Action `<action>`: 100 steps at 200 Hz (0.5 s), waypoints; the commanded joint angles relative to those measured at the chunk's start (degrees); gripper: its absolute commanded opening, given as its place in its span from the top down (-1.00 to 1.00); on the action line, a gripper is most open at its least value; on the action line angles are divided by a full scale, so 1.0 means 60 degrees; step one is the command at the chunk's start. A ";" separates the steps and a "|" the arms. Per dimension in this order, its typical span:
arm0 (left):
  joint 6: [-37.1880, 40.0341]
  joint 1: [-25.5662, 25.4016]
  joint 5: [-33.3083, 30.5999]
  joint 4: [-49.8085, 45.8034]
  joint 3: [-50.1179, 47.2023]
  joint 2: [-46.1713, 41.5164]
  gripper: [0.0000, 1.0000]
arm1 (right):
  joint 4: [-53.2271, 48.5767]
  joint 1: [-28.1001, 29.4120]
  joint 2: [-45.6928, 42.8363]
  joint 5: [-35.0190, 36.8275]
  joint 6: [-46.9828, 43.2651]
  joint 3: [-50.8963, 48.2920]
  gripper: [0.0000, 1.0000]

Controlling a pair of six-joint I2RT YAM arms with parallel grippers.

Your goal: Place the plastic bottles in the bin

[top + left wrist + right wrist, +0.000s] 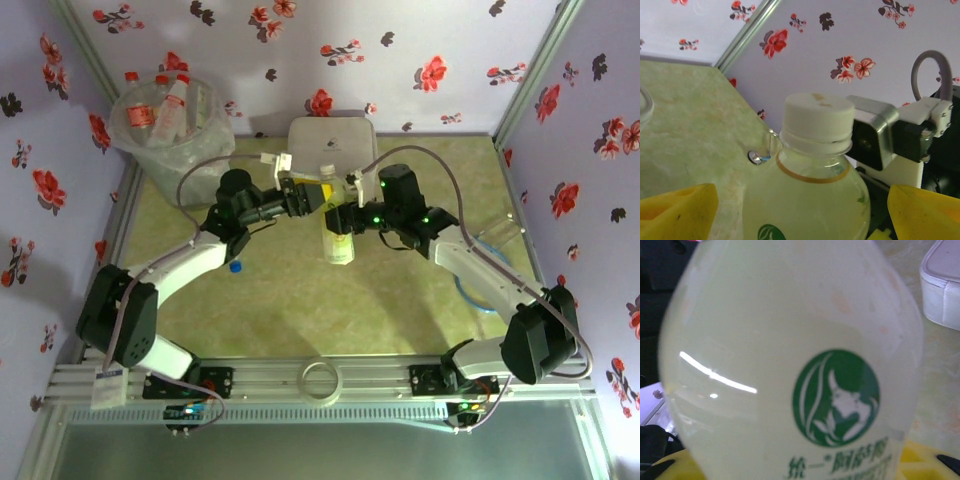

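Two arms meet over the middle of the green mottled worktop (280, 300), both at one pale green plastic bottle (337, 232) with a white cap (816, 119) and a round green logo (836, 397); in the top view its cap end points toward the white rounded-square box (333, 140) at the back. The right gripper (345, 216) is pinching the bottle's body, which sits close against its wrist camera with yellow pads (922, 460) at the lower edges. The left gripper (303, 195) stands spread around the bottle's shoulder; its yellow fingers (677, 210) sit on either side with a gap showing at each, so it is not clamping. Whether the bottle's base touches the worktop cannot be told. The round translucent bin (205, 160) with its crinkly clear liner stands in the far left corner, well apart from this bottle; several red-capped clear plastic bottles (170, 100) lie inside it. A small blue cap (235, 266) lies on the worktop just beside the left arm.
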 commanded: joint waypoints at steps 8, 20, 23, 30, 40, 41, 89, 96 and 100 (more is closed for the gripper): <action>-0.0206 -0.0081 0.0569 0.0135 0.0182 0.0191 -0.75 | 0.0359 0.0191 -0.0032 -0.0293 -0.0242 0.0299 0.01; -0.0384 -0.0109 0.0706 0.0514 0.0160 0.0324 -0.74 | 0.0308 0.0267 0.0079 -0.0285 -0.0257 0.0390 0.01; -0.0495 -0.0110 0.0751 0.0672 0.0145 0.0358 -0.72 | 0.0297 0.0281 0.0110 -0.0273 -0.0268 0.0417 0.01; -0.0735 -0.0110 0.0865 0.1023 0.0114 0.0462 -0.69 | 0.0291 0.0327 0.0180 -0.0258 -0.0284 0.0461 0.01; -0.0972 -0.0104 0.0960 0.1297 0.0112 0.0562 -0.59 | 0.0349 0.0363 0.0234 -0.0215 -0.0286 0.0487 0.02; -0.0990 -0.0107 0.0969 0.1309 0.0112 0.0567 -0.58 | 0.0361 0.0376 0.0242 -0.0199 -0.0279 0.0486 0.02; -0.0747 0.0046 0.0986 0.0910 0.0108 0.0457 -0.13 | 0.0377 0.0418 0.0422 -0.0044 -0.0297 0.0683 -0.01; -0.0727 0.0086 0.0988 0.0822 0.0151 0.0426 -0.08 | 0.0346 0.0421 0.0455 -0.0023 -0.0301 0.0697 -0.10; -0.0710 0.0119 0.0991 0.0776 0.0188 0.0412 -0.06 | 0.0330 0.0421 0.0455 0.0014 -0.0301 0.0712 -0.15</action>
